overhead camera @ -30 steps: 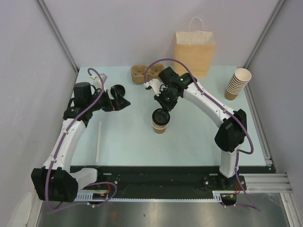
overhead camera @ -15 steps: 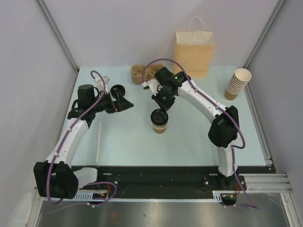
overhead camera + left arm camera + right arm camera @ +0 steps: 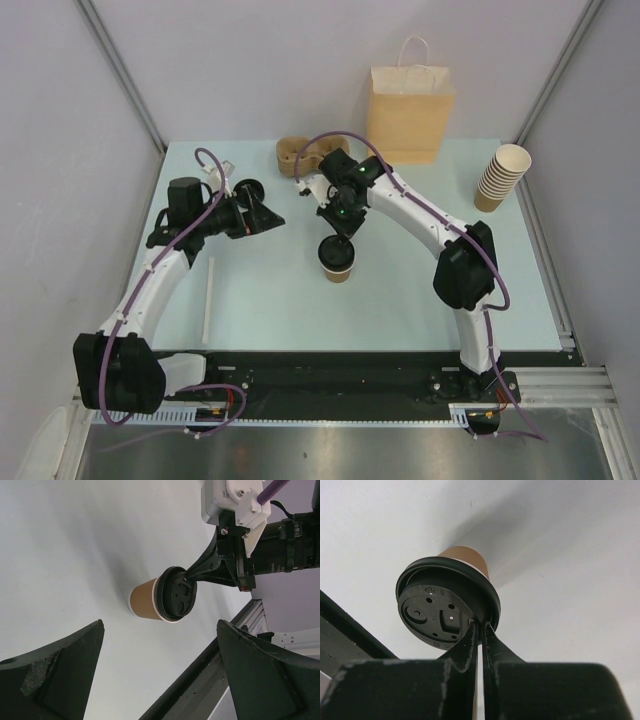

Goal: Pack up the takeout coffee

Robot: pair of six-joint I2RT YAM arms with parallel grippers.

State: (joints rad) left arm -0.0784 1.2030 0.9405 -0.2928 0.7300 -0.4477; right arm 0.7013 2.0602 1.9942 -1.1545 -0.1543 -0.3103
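Observation:
The tan paper cup stands upright mid-table with the black lid on its top. My right gripper reaches down from behind and is shut on the lid's far rim. In the right wrist view the fingertips pinch the edge of the lid, with the cup below it. My left gripper hovers to the cup's left, open and empty. In the left wrist view the cup and lid lie beyond my left gripper.
A brown paper bag stands at the back. The brown pulp tray lies behind my right gripper. A tall stack of cups stands at the far right. A thin white stick lies at the left front.
My right arm has swung left, its gripper staying on the lid. The left gripper has shifted slightly toward the middle of the table. The cup has stayed in place.

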